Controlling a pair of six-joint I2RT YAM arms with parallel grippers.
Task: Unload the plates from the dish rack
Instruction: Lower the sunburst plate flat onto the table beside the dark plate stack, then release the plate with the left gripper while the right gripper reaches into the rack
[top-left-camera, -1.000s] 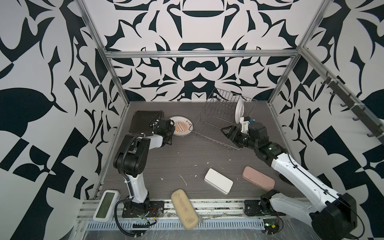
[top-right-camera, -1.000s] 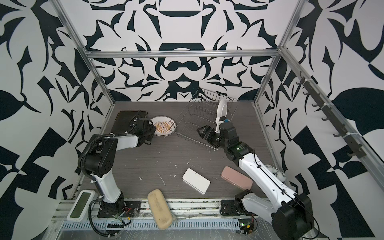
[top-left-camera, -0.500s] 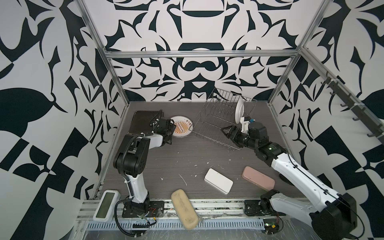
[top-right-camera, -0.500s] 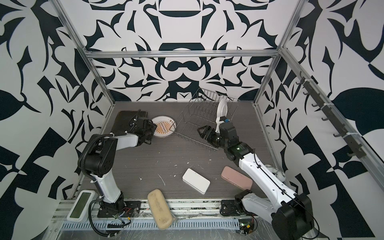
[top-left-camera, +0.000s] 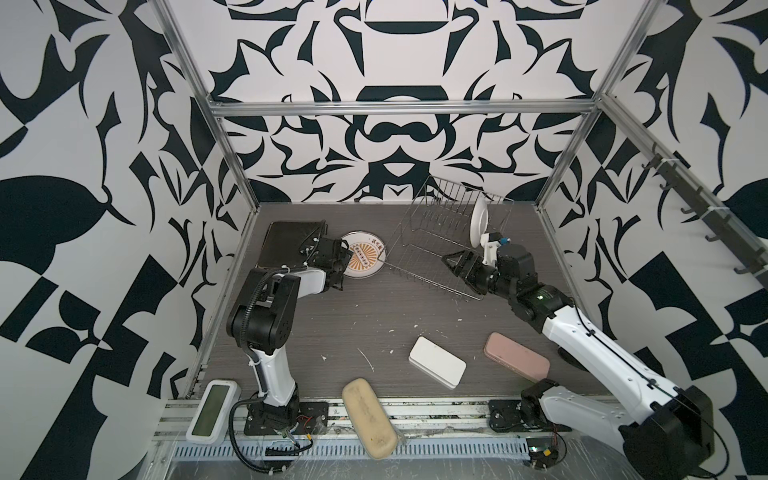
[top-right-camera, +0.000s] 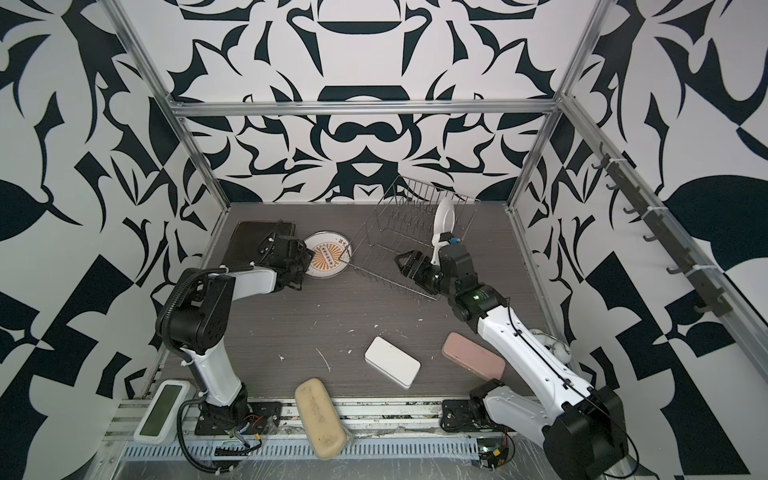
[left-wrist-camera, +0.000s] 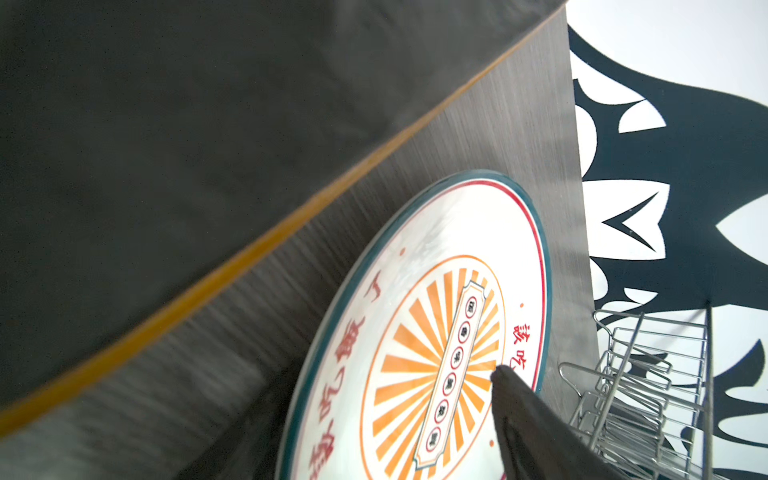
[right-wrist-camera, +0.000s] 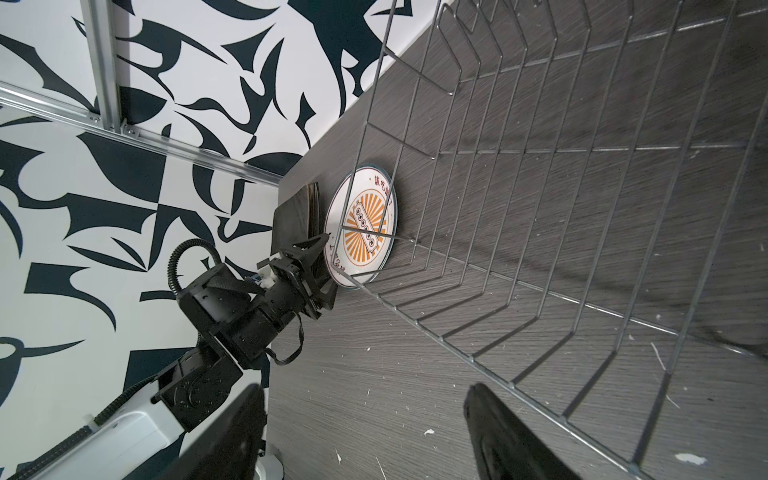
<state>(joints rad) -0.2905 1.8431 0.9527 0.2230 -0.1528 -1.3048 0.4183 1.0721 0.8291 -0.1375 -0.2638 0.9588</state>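
Note:
The wire dish rack (top-left-camera: 432, 237) stands tilted at the back of the table (top-left-camera: 357, 316). One white round plate (top-left-camera: 478, 216) stands upright in its right end. A round plate with an orange printed face (top-left-camera: 365, 259) lies flat on the table left of the rack, beside a black square plate (top-left-camera: 289, 241). My left gripper (top-left-camera: 343, 257) is open at this printed plate's (left-wrist-camera: 436, 332) near edge, with one fingertip (left-wrist-camera: 511, 395) over its face. My right gripper (top-left-camera: 453, 266) is open and empty just outside the rack's front wire (right-wrist-camera: 519, 395).
A white box (top-left-camera: 437, 368), a pink case (top-left-camera: 516, 361) and a beige case (top-left-camera: 370, 417) lie near the front. A small device with a screen (top-left-camera: 212, 409) sits at the front left. Patterned walls with metal posts enclose three sides.
My left gripper's jaws have spread apart at the printed plate's edge, and the plate stays flat on the table. The right arm has barely moved.

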